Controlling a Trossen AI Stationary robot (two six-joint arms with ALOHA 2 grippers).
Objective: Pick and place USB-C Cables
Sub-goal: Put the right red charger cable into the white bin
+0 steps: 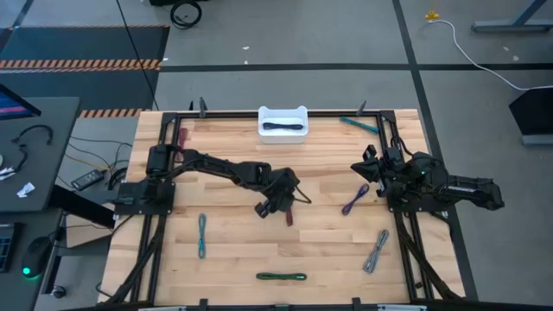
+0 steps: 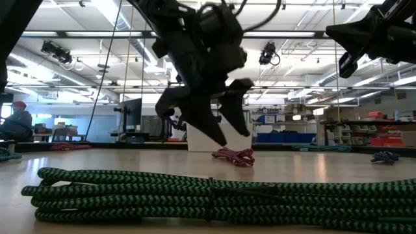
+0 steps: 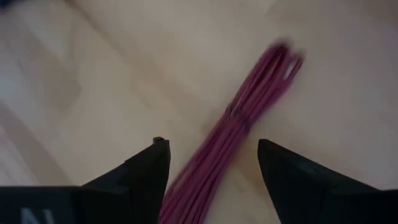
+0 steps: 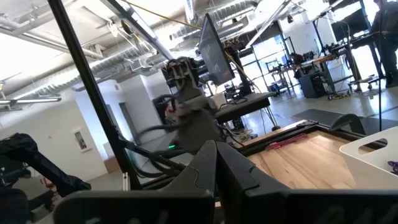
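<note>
Hovering over the middle of the wooden worktop [image 1: 233, 233], the left end effector [image 1: 278, 207] has its two dark fingers spread apart, w/ a maroon cable [image 1: 289, 216] lying on the planks between them. In the left wrist view the bundle [image 3: 242, 124] runs lengthwise through the gap, a thin folded skein of braided cord, touching neither fingertip as far as can be seen. From worktop height its looped end [image 2: 234, 156] rests flat on the wood just beside the lowered fingers [image 2: 221, 127].

At the far edge sits a white rectangular tray [image 1: 284, 113], smooth-walled w/ rounded corners; one dark cable [image 1: 284, 128] lies inside it.

Other USB-C cables are scattered loose on the pale plank surface: a purple one [image 1: 355, 199] near the right arm, a grey one [image 1: 376, 251] toward the near right corner, a green one [image 1: 281, 276] at the near edge, a teal one [image 1: 201, 235] at left, another teal one [image 1: 358, 124] at the far right, and a red one [image 1: 182, 136] at the far left. The green bundle [image 2: 195, 195] fills the low view's foreground, showing a woven chevron sheath and a tie at mid-length.

The right end effector [image 1: 370, 168] waits raised at the right edge; its fingers appear closed together, empty.
</note>
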